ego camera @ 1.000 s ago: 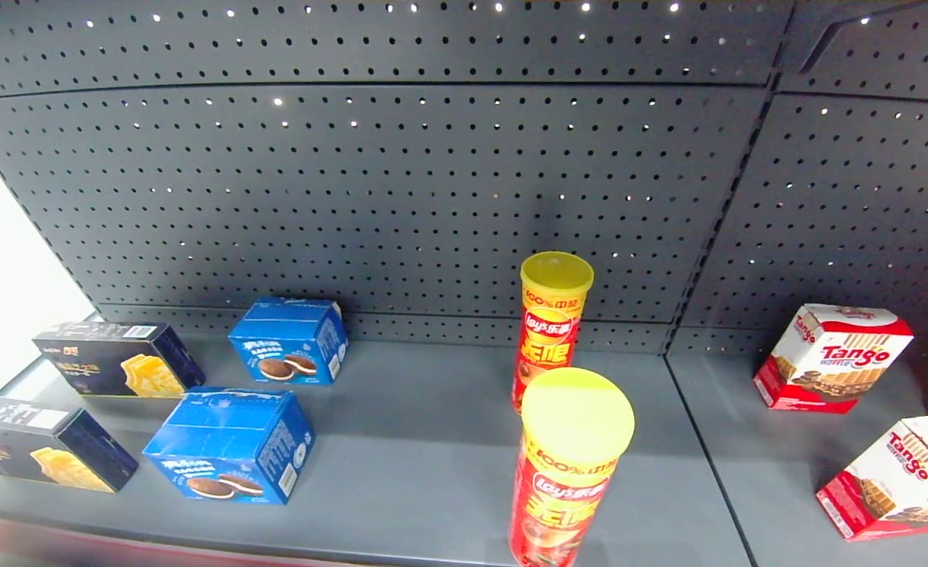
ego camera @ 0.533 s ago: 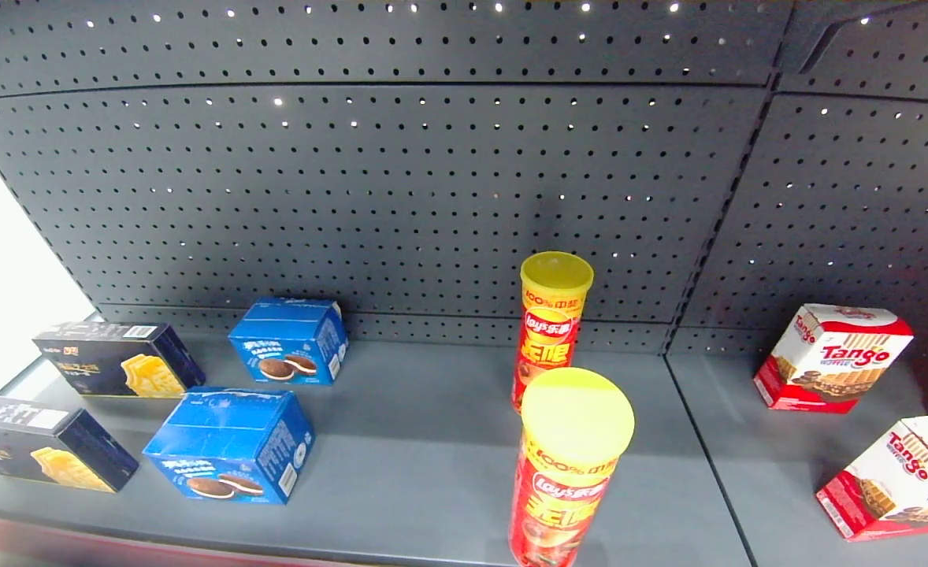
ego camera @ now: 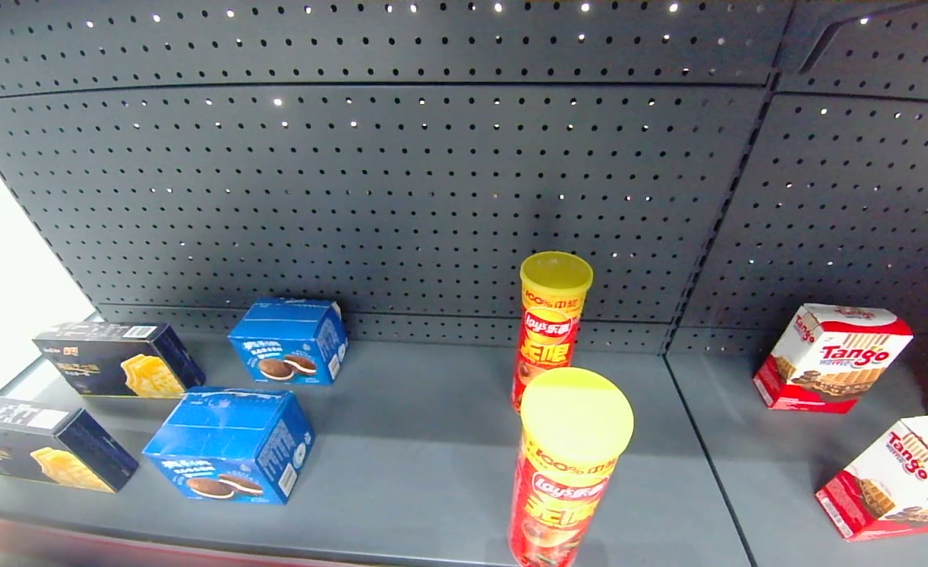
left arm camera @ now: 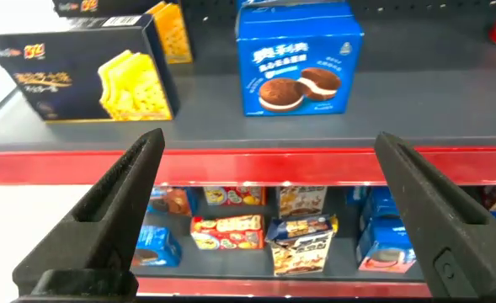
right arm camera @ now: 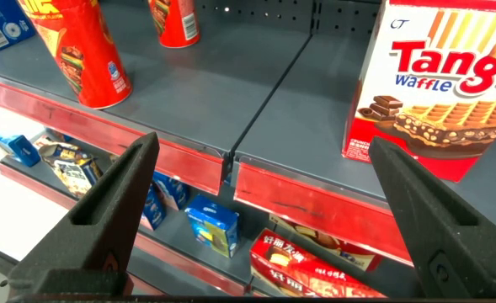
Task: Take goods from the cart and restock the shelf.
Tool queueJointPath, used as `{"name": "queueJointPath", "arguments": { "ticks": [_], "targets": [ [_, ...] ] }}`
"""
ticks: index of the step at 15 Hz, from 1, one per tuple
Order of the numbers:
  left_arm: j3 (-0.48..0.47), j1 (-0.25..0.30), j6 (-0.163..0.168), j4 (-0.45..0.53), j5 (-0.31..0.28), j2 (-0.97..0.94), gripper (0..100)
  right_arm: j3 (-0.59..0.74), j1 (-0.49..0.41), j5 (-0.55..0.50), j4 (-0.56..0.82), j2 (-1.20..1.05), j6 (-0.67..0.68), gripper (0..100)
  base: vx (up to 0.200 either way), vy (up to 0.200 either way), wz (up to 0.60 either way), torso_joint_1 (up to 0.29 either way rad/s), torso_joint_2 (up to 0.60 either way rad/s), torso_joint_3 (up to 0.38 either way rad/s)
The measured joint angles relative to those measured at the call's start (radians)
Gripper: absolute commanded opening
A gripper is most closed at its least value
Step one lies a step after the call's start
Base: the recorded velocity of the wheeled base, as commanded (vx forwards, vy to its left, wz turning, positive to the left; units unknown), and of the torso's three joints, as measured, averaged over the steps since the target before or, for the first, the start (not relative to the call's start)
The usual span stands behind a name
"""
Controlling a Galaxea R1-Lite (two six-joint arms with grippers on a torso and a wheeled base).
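As seen from the head, a grey shelf (ego camera: 432, 457) before a pegboard wall (ego camera: 401, 197), loaded with goods in pairs, one behind the other. At the far left, a rear dark box (ego camera: 117, 358) and a front dark box (ego camera: 42, 441). Beside them, a rear blue box (ego camera: 289, 340) and a front blue box (ego camera: 232, 445). Near the middle, a rear can (ego camera: 552, 327) close to the wall and a front can (ego camera: 570, 465) near the shelf's edge, both upright and yellow-lidded. Right of the seam (ego camera: 700, 441) in the shelf, a rear wafer box (ego camera: 830, 358) and a front wafer box (ego camera: 897, 476), the latter cut by the picture's border.

From the left wrist, added to this: the left gripper (left arm camera: 269, 143), hanging just outside the red front edge (left arm camera: 248, 164) of the shelf, fingers spread wide, holding nothing. Beyond the fingers, the front dark box and the front blue box. Under the edge, a lower shelf (left arm camera: 239, 271) with small packets (left arm camera: 226, 231).

From the right wrist, added as well: the right gripper (right arm camera: 264, 145), also outside the red edge, fingers wide apart and empty. Close beyond, the front wafer box; farther off, both cans. Below, a blue packet (right arm camera: 212, 220) and a red packet (right arm camera: 306, 269) on the lower shelf.
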Motion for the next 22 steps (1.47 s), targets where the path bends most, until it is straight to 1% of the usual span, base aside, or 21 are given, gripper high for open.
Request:
{"name": "queueJointPath", "arguments": {
  "ticks": [4, 15, 18, 22],
  "targets": [
    [-0.002, 0.000, -0.006, 0.000, 0.003, -0.006, 100, 0.000, -0.001, 0.000, 0.000, 0.000, 0.000, 100, 0.000, 0.000, 0.00, 0.000, 0.00, 0.000],
    [-0.002, 0.000, -0.006, 0.000, 0.004, -0.007, 100, 0.000, -0.003, 0.000, 0.000, 0.000, 0.000, 100, 0.000, 0.000, 0.00, 0.000, 0.00, 0.000],
    [-0.002, 0.000, -0.006, 0.000, 0.004, -0.007, 100, -0.001, -0.062, 0.001, 0.008, 0.000, 0.003, 100, 0.000, 0.000, 0.00, 0.000, 0.00, 0.000],
    [-0.002, 0.000, -0.006, 0.000, 0.005, -0.007, 100, -0.005, -0.087, 0.001, 0.013, 0.013, 0.005, 100, 0.000, 0.000, 0.00, 0.000, 0.00, 0.000]
  ]
}}
